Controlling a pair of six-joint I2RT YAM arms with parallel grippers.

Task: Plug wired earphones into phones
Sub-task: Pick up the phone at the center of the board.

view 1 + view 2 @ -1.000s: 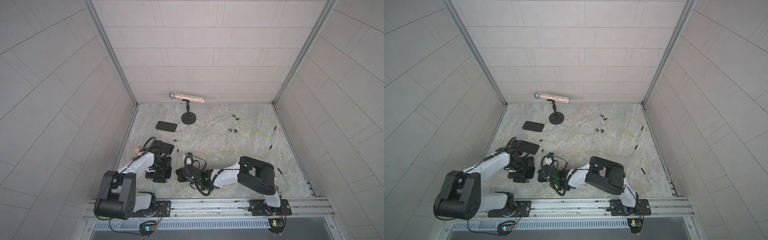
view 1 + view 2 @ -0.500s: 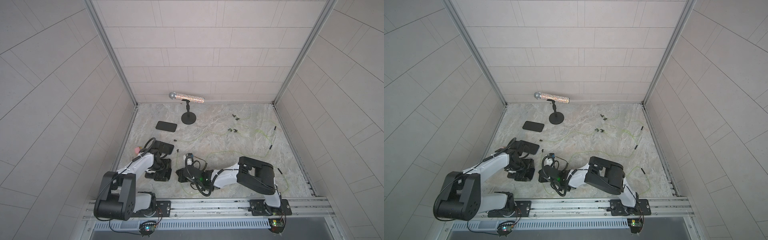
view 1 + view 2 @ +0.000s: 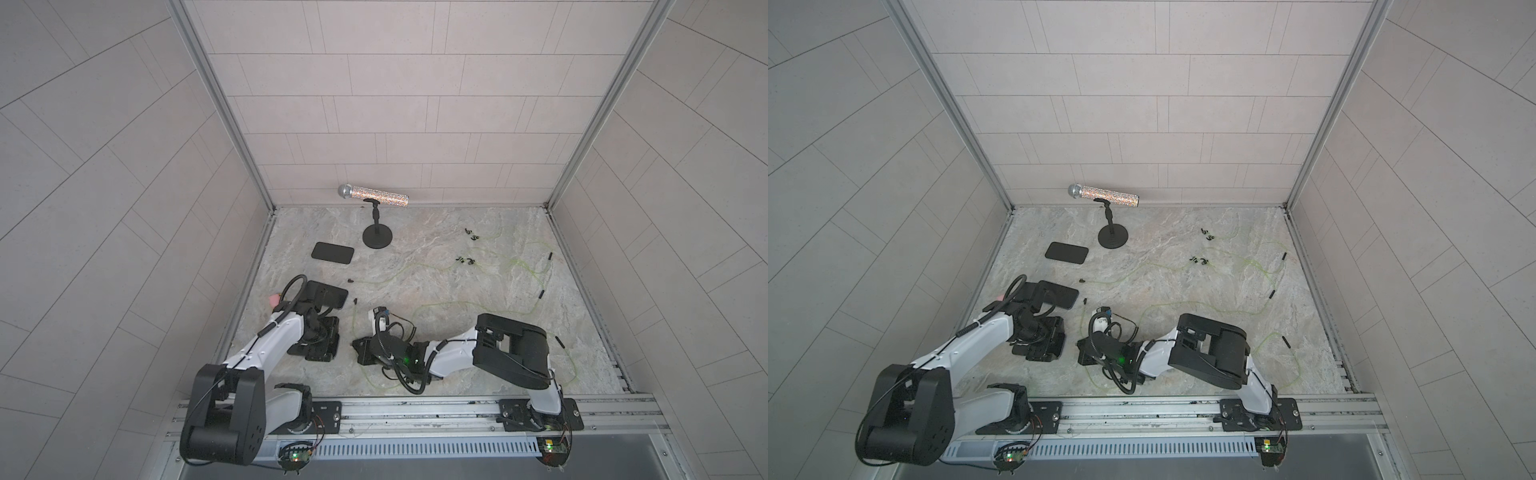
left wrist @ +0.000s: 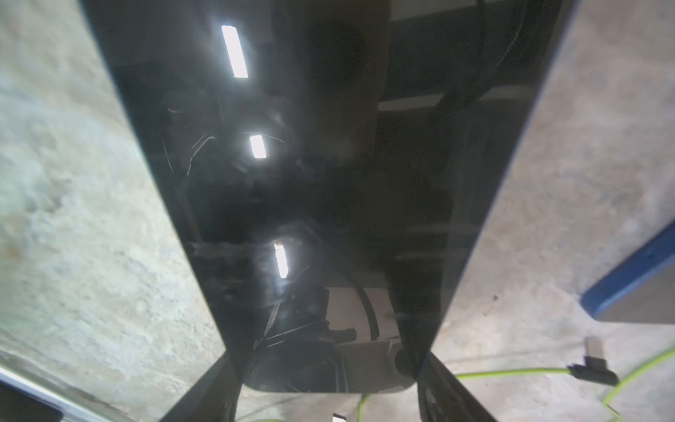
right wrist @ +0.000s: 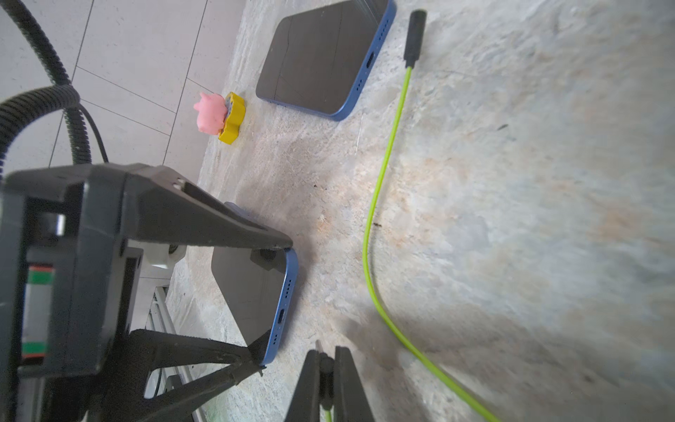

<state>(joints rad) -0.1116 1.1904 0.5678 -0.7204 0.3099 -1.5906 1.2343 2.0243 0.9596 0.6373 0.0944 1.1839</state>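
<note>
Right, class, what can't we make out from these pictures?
- Held phone: far end cut off by the left wrist view's edge; in both top views the left gripper largely covers it.
- Held plug: right wrist view, the right gripper hides part of it.
- Earbuds: too small in both top views to count.
- Far phone: its port is too small in both top views.

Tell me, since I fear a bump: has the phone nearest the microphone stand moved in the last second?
No: the far phone keeps its spot beside the stand base.
</note>
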